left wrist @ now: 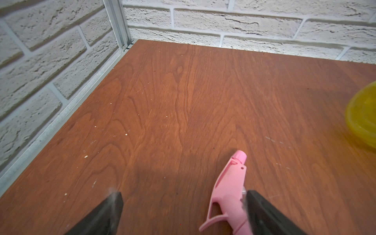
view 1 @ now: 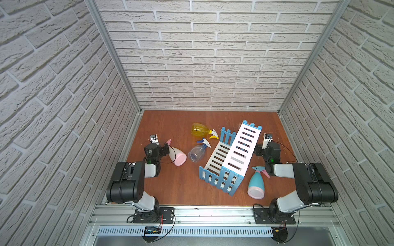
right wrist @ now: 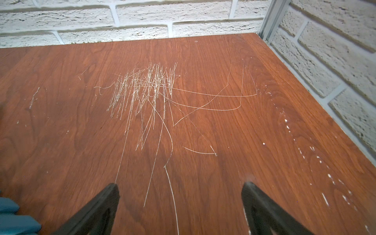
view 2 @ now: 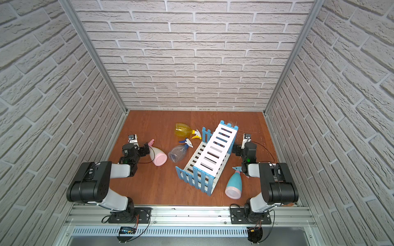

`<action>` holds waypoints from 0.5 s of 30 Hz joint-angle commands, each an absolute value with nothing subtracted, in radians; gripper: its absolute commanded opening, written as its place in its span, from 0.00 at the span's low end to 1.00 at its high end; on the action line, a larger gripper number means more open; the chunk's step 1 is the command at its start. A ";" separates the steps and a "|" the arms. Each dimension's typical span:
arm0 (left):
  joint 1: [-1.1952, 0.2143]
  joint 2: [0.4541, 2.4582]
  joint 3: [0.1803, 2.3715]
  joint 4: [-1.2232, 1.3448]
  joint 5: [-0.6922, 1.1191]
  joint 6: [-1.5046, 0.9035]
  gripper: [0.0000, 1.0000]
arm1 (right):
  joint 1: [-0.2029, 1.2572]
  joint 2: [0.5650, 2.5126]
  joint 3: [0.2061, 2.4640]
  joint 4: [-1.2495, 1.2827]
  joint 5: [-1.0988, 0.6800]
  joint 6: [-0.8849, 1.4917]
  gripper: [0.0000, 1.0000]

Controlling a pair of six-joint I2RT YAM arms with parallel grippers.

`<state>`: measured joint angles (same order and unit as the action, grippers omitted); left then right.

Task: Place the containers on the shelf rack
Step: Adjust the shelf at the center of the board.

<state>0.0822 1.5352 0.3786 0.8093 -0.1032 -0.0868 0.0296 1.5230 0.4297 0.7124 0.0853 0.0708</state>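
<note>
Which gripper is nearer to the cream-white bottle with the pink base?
Left. The left gripper stands open at the pink trigger of the cream-white bottle; the right gripper is beyond the shelf rack.

pink trigger (left wrist: 228,193), yellow bottle (left wrist: 364,118), wooden table (left wrist: 183,101)

Seeing yellow bottle (view 1: 199,130), clear bottle (view 1: 197,153), cream-white bottle (view 1: 177,157) lying left of the two-tier shelf rack (view 1: 236,149), light-blue bottle (view 1: 257,183) lying right.
</note>
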 commanded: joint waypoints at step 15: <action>-0.164 0.981 0.607 0.127 -0.134 -0.159 0.99 | 0.037 0.912 0.628 -0.132 0.052 0.300 0.87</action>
<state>-0.0887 0.9924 0.5591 0.2779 -0.1360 -0.1337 0.0311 0.9463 0.6163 0.0513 0.0757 0.2409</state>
